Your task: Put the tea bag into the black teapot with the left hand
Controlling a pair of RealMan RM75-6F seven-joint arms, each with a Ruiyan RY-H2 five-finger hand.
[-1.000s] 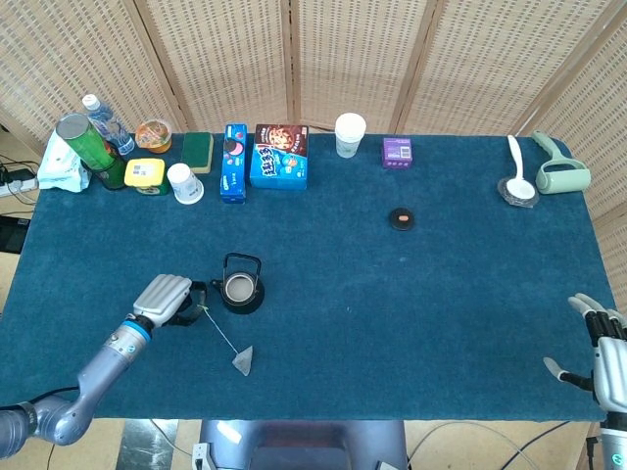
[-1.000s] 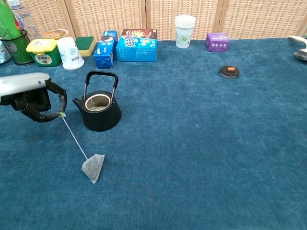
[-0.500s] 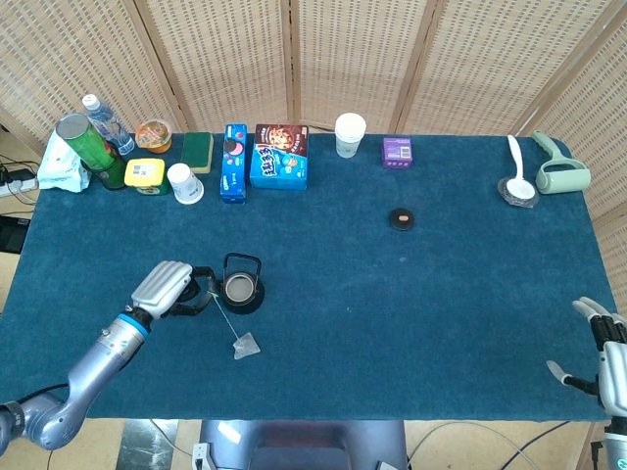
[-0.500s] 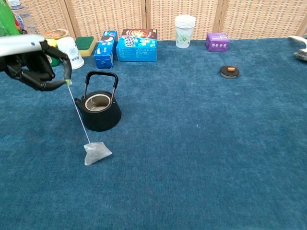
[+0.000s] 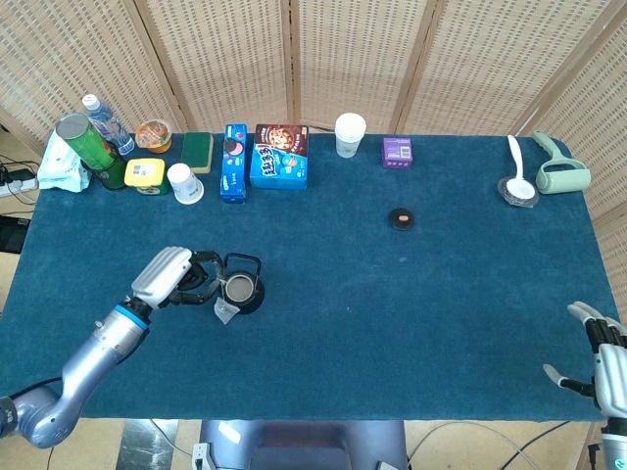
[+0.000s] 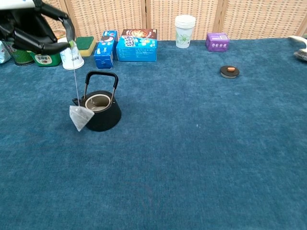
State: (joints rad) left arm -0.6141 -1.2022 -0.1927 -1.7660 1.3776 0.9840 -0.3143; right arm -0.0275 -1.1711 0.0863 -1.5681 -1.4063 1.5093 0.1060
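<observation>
The black teapot (image 5: 240,290) (image 6: 100,111) stands open-topped on the blue cloth at left centre, handle upright. My left hand (image 5: 168,277) (image 6: 34,29) hovers just left of and above it, pinching the tag end of a string. The pale tea bag (image 5: 226,311) (image 6: 80,117) hangs from that string, off the cloth, beside the pot's spout at its front left side. The pot's lid (image 5: 401,217) (image 6: 230,71) lies apart to the right. My right hand (image 5: 602,364) shows at the lower right edge of the head view, fingers spread, holding nothing.
Along the back edge stand a green can (image 5: 88,147), a yellow tub (image 5: 144,174), a white cup (image 5: 183,182), blue boxes (image 5: 279,157), a paper cup (image 5: 349,134) and a purple box (image 5: 397,151). A white brush (image 5: 516,169) and a lint roller (image 5: 560,166) lie at far right.
My left hand has risen and moved toward the teapot, lifting the tea bag off the cloth; it now dangles beside the pot. The right hand has barely moved.
</observation>
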